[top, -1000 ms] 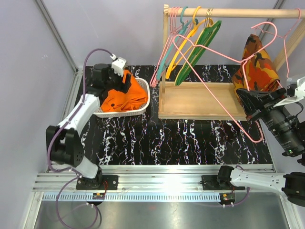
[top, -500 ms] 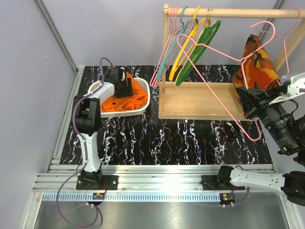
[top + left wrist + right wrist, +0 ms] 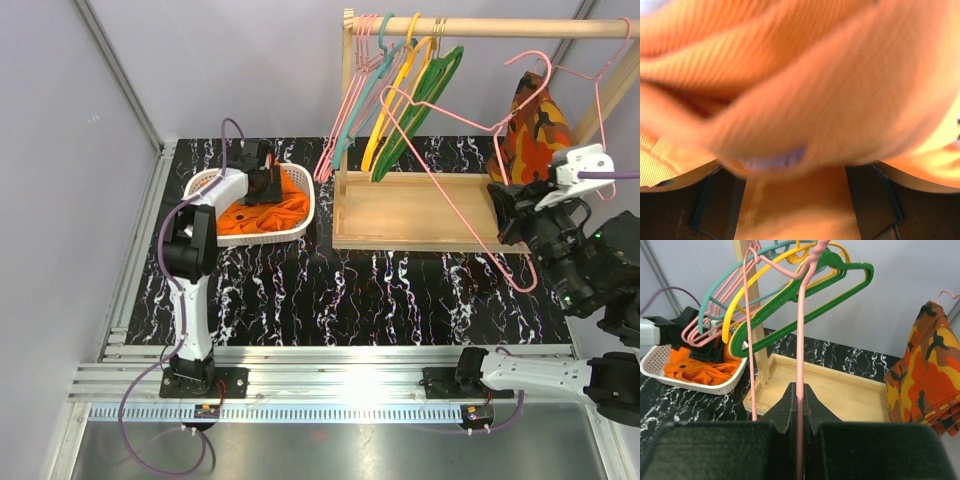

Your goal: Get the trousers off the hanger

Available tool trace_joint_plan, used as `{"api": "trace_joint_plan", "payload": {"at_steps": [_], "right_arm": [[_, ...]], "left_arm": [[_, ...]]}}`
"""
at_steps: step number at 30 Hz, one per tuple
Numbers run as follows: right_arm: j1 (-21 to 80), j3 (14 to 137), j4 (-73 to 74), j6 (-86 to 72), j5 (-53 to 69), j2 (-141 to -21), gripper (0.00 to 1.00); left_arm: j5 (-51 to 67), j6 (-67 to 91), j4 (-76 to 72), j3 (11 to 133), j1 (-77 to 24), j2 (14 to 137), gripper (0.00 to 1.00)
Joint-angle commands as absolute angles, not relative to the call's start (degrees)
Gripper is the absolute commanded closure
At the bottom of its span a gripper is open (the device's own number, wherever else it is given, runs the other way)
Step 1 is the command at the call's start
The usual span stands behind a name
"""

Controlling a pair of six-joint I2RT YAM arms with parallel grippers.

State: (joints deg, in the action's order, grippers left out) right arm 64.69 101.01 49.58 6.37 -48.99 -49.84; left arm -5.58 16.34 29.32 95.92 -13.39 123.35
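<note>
The bright orange trousers lie bunched in the white basket at the back left. My left gripper is down in the basket on top of them. In the left wrist view the orange cloth fills the frame, and the dark fingers stand wide apart with cloth between them. My right gripper is shut on the wire of a bare pink hanger and holds it tilted in front of the rack. The right wrist view shows the jaws pinching the pink wire.
A wooden rack with a top rail and a tray base stands at the back right. Pink, teal, yellow and green hangers hang at its left end. A camouflage garment hangs at its right end.
My left arm lowered its open gripper into the basket onto the orange trousers. My right gripper shifted slightly with the pink hanger.
</note>
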Motion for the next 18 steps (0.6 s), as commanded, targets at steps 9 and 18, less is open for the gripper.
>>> {"api": "trace_joint_plan", "payload": {"at_steps": [9, 18], "right_arm": [[64.3, 100.2, 48.6, 7.3, -52.8, -47.0, 1.00], [64.5, 93.5, 32.1, 25.8, -64.4, -42.4, 1.00]], "left_arm": [[-5.1, 17.5, 36.6, 101.3, -13.4, 103.7, 0.01], [-8.0, 19.2, 34.5, 87.4, -13.4, 86.0, 0.01]]}}
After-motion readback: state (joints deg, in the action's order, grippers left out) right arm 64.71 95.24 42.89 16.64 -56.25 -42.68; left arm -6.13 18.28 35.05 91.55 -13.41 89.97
